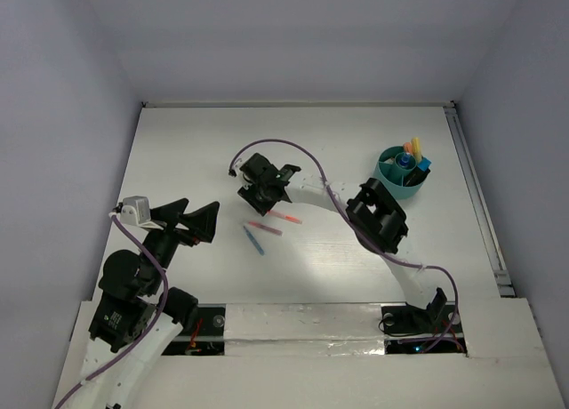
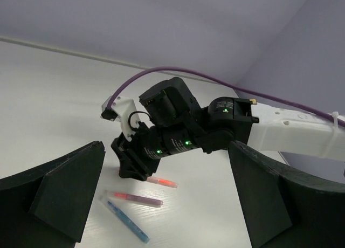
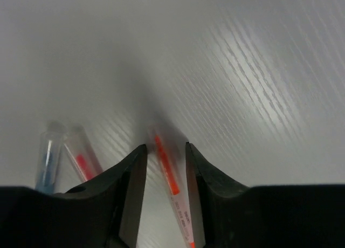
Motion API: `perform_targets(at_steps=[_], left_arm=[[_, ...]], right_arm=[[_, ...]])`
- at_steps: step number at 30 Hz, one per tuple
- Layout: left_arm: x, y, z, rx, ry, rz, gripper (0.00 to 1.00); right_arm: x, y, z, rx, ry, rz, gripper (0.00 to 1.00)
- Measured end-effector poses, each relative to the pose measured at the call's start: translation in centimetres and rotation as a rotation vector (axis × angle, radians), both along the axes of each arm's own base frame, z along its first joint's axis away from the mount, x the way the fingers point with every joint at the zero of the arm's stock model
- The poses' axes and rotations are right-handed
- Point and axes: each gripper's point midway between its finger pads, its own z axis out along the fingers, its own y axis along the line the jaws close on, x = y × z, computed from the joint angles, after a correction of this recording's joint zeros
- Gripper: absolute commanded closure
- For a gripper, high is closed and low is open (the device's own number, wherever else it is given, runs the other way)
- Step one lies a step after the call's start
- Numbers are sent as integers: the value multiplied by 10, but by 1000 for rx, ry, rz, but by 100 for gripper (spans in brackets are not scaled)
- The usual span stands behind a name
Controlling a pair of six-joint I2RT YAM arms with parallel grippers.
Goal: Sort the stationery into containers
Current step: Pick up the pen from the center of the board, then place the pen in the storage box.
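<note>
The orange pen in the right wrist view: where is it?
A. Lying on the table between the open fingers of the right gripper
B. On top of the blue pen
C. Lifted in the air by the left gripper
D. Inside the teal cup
A: the orange pen lies flat on the table between the two fingers of the right gripper, with a gap on each side.

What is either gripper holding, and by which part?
Nothing is held. The right gripper straddles the orange pen, jaws not closed on it; the pen lies on the table. The left gripper is open and empty.
</note>
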Motion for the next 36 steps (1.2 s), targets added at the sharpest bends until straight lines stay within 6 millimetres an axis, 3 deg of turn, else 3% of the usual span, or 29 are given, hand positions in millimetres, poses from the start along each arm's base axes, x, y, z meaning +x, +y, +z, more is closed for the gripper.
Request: perform_targets(at_steps=[2,6,12,15,20,24,27,31,34,36], left_arm=[[0,0,0,0,-1,-1,1],[0,-1,0,0,-1,-4,1],[-1,-1,1,0,-3,-9,1],[-1,-1,1,0,-4,-9,1],[-1,-1,1,-1,-4,-9,1],[-1,-1,1,-1,-4,-9,1],[-1,-1,1,-1,-4,-10,1],[-1,-1,1,-2,-6,-10,1],[-1,-1,1,-1,-6,-10,1],[-1,-1,1,-2,-6,-10,1]], right_arm=[[6,4,0,0,-13,1,67],[12,7,-1,-9,-35,9,94],[20,-1,-1,-23,-68,-6,100],[23,-21,0,-38,-82,-31,100],[37,-75,14,-82,-129,-129,100],[56,-115,66,-22,-255,-252,100],[72,-150,128,94,-405,-382,100],[82,-211,207,259,-629,-583,100],[83,-257,243,323,-774,-722,100],[85,-279,255,342,-848,-793,100]])
